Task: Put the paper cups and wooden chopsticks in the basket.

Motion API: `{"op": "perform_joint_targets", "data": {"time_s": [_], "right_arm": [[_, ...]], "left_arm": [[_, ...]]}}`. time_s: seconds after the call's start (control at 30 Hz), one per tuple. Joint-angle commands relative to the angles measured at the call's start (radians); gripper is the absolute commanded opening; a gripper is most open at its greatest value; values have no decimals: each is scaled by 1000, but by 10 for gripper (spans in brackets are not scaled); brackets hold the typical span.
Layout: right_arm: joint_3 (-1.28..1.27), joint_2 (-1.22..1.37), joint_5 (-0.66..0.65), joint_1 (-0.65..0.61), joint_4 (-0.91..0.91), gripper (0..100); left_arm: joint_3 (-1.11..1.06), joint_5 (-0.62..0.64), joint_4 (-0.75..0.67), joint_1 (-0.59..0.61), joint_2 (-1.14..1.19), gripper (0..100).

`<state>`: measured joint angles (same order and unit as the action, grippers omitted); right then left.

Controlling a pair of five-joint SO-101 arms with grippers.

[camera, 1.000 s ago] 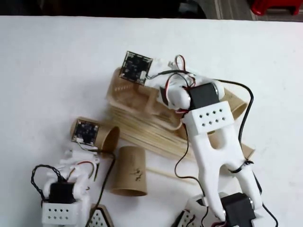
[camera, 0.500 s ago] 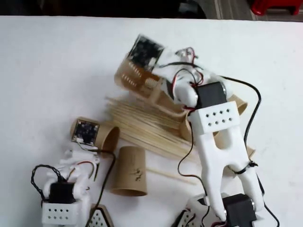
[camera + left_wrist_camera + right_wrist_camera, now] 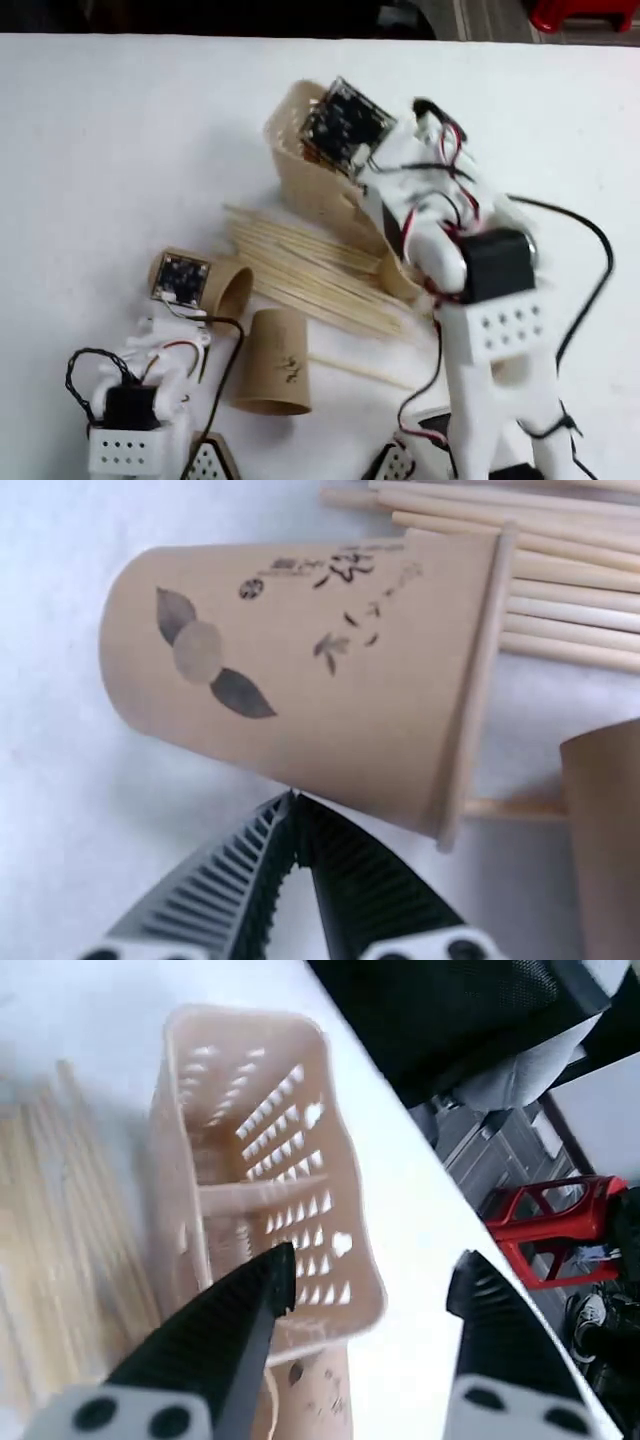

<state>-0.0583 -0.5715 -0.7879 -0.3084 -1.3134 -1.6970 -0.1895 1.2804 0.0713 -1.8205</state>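
High view. White tabletop (image 3: 100,130). The beige, perforated basket (image 3: 300,170) sits centre-far and is tilted. The right arm (image 3: 495,290) comes in from near-right, and its wrist covers the basket's right part. The chopsticks (image 3: 300,265) lie flat as a loose bundle just near of the basket, running far-left to near-right. A single stick (image 3: 350,368) lies apart from them, nearer. Cup A (image 3: 225,290) is on its side at the bundle's left end, mouth toward the right. Cup B (image 3: 272,360) is on its side just near-right of cup A, wide end toward the near edge. The left arm (image 3: 130,430) is near-left, with its wrist over cup A.

Left wrist view. The left gripper (image 3: 296,805) has its jaws closed tip to tip with nothing between them. The tips are right at cup A's side wall; I cannot tell if they touch it. Cup A carries a leaf print, and its rim lies across the chopstick ends. The single stick runs from under that rim toward cup B.

Right wrist view. The right gripper (image 3: 375,1258) has its jaws spread wide and has no grip on anything. One finger (image 3: 230,1320) overlaps the basket's near corner; contact cannot be told. The other finger is over bare tabletop beside the basket, so the basket's side wall lies between the jaws. Cup C (image 3: 310,1400), with a dark print on its wall, shows just beside the basket's near edge.
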Motion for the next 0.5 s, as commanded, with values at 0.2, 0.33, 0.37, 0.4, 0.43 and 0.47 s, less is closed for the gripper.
{"op": "perform_joint_targets", "data": {"time_s": [0.2,0.33,0.37,0.4,0.43,0.47], "right_arm": [[5,-108,80,15,-341,159],[-140,-107,123,16,-318,175],[-187,-105,124,25,-286,175],[-236,-105,124,42,-246,175],[-285,-105,124,58,-199,175],[-330,-105,124,71,-156,174]], "left_arm": [[5,6,5,-1,-1,24],[5,6,5,1,-1,24],[5,6,5,1,-1,24],[5,8,5,1,-1,24],[5,8,5,1,-1,24],[5,8,5,1,-1,24]]}}
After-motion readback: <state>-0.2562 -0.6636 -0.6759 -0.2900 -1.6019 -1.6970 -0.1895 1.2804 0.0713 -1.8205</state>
